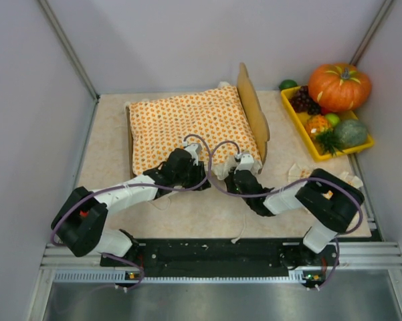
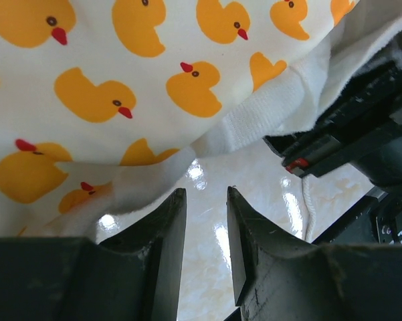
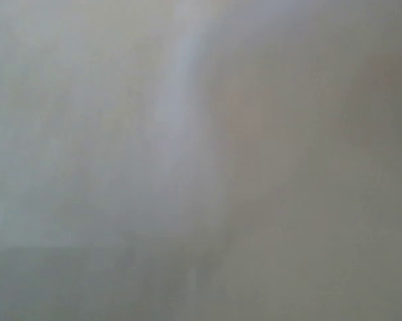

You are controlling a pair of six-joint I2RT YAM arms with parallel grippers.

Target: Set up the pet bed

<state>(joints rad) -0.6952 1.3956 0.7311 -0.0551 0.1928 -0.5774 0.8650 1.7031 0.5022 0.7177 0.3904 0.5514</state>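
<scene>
The pet bed (image 1: 253, 110) sits mid tabletop (image 1: 187, 214) under the duck cover (image 1: 187, 124), which I think is being pulled straight: left end effector (image 2: 206, 192) half open and empty, right end effector (image 1: 245, 160) closed at the near edge, next needing a gentle, even tug.

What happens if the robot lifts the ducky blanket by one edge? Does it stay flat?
Probably not. The ducky blanket looks floppy: its edge sags and folds in the left wrist view. It likely feels light and soft, with a fuzzy towel-like underside, so it shouldn't slip much.
</scene>
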